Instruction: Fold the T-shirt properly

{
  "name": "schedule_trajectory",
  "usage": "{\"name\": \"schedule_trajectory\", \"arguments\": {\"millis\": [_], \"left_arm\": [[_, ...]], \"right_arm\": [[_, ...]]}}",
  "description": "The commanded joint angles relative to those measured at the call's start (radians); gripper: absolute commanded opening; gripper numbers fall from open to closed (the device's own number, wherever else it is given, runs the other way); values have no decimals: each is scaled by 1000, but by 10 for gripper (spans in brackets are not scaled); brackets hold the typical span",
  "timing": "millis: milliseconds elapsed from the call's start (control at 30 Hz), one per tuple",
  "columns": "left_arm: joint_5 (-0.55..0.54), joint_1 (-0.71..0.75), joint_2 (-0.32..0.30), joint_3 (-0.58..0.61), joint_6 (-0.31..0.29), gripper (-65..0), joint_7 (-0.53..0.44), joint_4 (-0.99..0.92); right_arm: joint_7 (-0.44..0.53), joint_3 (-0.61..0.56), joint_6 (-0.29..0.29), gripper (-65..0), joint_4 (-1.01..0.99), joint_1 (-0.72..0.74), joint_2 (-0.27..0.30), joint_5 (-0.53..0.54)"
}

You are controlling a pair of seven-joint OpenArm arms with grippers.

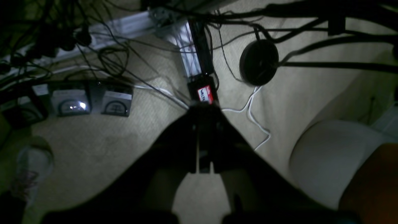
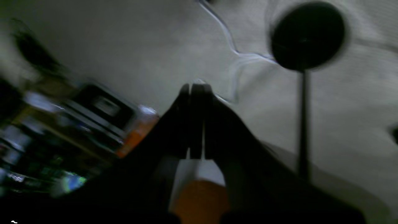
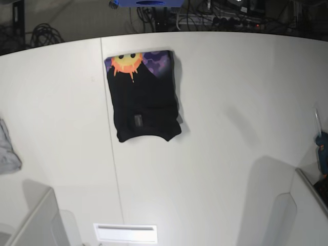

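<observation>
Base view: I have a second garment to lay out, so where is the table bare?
Bare white table right of the folded black sun-print T-shirt and in front of it; also between it and the small grey cloth at the left edge.

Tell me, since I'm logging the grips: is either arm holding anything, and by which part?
Nothing is held. Both sets of fingers are shut on nothing, and the T-shirt lies folded on the table.

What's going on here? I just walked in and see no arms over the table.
Nothing is being handled right now. The T-shirt lies folded into a compact rectangle on the white table, its sun print showing at the far edge. Both arms are off the table: the left tool and right tool are shut, hold nothing and look at the floor. A small grey cloth sits at the table's edge.
</observation>
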Motion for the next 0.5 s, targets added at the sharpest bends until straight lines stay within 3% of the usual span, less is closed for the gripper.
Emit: {"name": "schedule_trajectory", "arguments": {"millis": [0, 133, 167, 333, 400, 467], "left_arm": [[4, 2, 5, -7, -8, -650, -3, -25], [-7, -65, 44, -13, -2, -650, -3, -149], [-7, -81, 57, -13, 24, -650, -3, -183], [-1, -110, 110, -10, 270, -650, -3, -224], [-5, -127, 121, -13, 291, -650, 5, -227], [-5, -136, 130, -13, 291, -650, 72, -218]], "right_arm": [[31, 5, 6, -650, -60, 20, 19, -5], [200, 5, 6, -650, -266, 115, 61, -5], [232, 5, 6, -650, -286, 129, 65, -5], [287, 5, 6, -650, -293, 169, 77, -5], [287, 2, 6, -650, -297, 178, 76, -5], [287, 3, 6, -650, -297, 181, 74, -5]]}}
